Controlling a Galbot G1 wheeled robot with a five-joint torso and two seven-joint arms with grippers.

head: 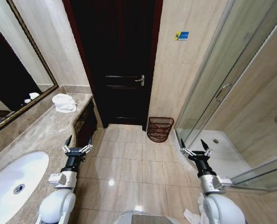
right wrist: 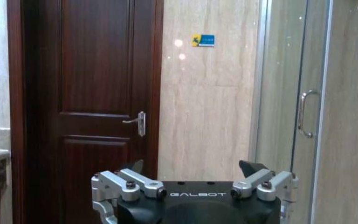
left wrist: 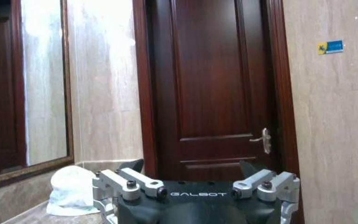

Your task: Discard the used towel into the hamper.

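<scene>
The hamper (head: 160, 129) sits on the tiled floor (head: 129, 168) just right of centre in the head view, against the beige wall beside the dark wooden door (head: 115, 60). The used towel (head: 64, 102), white and crumpled, lies on the marble counter (head: 40, 135) at left of the frame, near the counter's far end and below the mirror (head: 12, 70); in the left wrist view the same towel (left wrist: 72, 190) shows at lower left. Both arms are raised low in the head view: the left gripper (head: 77, 144) at lower left, over the counter's edge, fingers spread wide and holding nothing; the right gripper (head: 196, 148) at lower right, near the glass shower door (head: 218, 79), likewise spread wide and empty. A white sink (head: 12, 182) occupies the bottom left corner.
</scene>
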